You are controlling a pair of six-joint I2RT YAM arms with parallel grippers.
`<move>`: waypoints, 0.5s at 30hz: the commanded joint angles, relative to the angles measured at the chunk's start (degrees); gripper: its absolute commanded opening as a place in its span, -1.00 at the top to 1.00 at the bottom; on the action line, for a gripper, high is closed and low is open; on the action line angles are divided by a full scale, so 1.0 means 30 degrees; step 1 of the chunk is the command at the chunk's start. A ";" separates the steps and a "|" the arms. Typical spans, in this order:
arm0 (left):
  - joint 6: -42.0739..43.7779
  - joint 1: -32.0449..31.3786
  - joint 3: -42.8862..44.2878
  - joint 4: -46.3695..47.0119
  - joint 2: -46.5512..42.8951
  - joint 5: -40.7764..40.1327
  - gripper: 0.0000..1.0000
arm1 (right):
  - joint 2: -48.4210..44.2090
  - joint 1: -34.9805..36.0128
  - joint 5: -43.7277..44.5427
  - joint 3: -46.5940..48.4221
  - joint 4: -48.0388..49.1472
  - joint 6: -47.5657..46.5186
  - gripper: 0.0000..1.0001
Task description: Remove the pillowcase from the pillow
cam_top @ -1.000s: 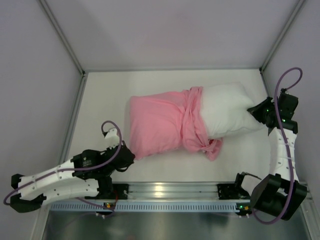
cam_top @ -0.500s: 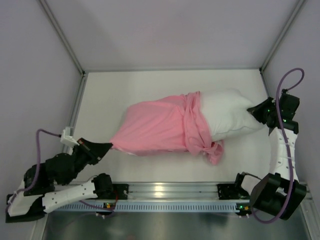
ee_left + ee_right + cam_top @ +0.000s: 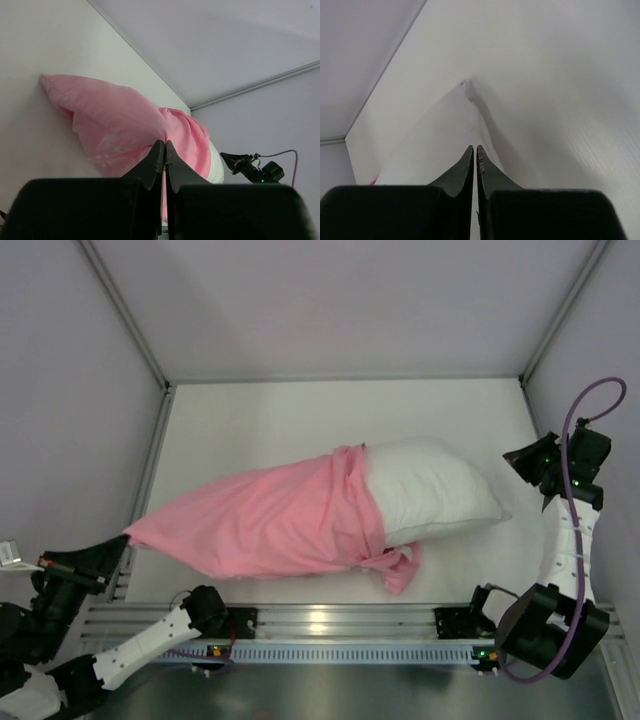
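We see the left gripper [image 3: 164,144] clenched on one end of the pink pillowcase [image 3: 260,525], which stretches from that pinch at the table's [image 3: 250,420] near left edge across to the pillow [image 3: 430,490]. The pillow lies slantwise on the right half of the table, its left part inside the case, its right part bare. The right gripper [image 3: 512,456] sits near the pillow's right end, apart from it, fingers pressed together on nothing we can make out.
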 commanded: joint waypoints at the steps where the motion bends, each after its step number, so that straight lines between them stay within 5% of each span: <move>1: 0.0489 0.0169 0.0053 -0.0534 0.1267 -0.1234 1.00 | -0.0311 -0.0540 0.0952 0.0530 0.2008 0.0085 1.00; 6: 0.2181 0.0169 -0.1644 0.0548 0.3751 0.1046 1.00 | -0.0517 -0.0511 0.0835 0.0354 0.2008 0.0085 1.00; 10: 0.3825 0.0169 -0.3750 0.1865 0.8523 0.4356 0.97 | -0.0721 0.0190 -0.0446 0.0091 0.2735 0.0115 1.00; 12: 0.4789 0.0198 -0.4515 0.3439 1.1133 0.6138 0.53 | -0.1013 0.1534 -0.1155 -0.0027 0.3091 0.0085 1.00; 13: 0.4911 0.0169 -0.5070 0.3885 1.2475 0.6497 -0.06 | -0.1073 0.2990 -0.1390 0.0002 0.2976 -0.0205 0.92; 15: 0.4913 0.0140 -0.5338 0.4795 1.3393 0.6793 -0.41 | -0.1482 0.4695 -0.1363 0.0003 0.2538 -0.0820 0.66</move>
